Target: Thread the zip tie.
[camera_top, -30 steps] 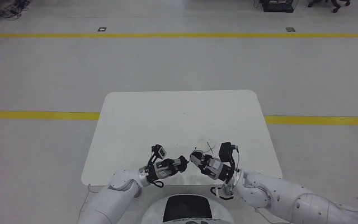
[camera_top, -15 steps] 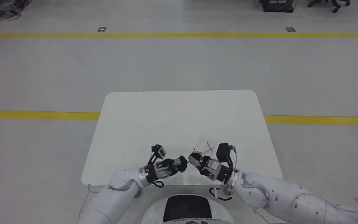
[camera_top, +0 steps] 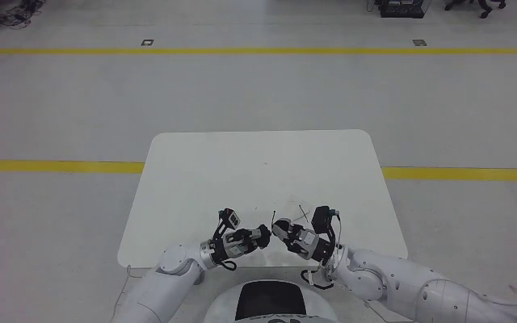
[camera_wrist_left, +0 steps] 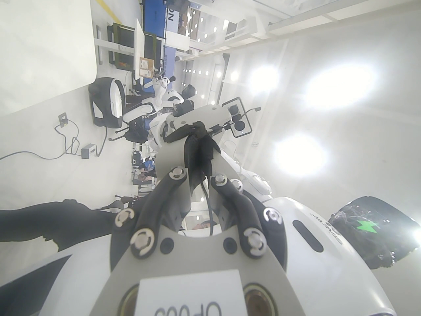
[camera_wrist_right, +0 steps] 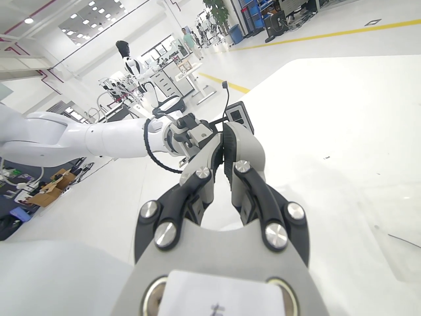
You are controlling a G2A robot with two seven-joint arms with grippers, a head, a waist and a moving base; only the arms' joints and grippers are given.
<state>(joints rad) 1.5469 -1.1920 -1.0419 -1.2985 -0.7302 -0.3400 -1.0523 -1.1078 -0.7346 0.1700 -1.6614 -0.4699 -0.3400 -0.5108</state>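
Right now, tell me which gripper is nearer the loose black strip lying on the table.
Right. The right gripper sits just short of the strip, toward the robot; the left gripper lies farther, beyond the right one.

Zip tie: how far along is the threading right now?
Done: the right gripper is shut on the zip tie, whose end with a small block stands clear past its fingertips. In hand: the left gripper, also shut, is tip to tip with it over the near edge of the table. Left: no closed loop shows, so passing the tail through the head looks not yet done.
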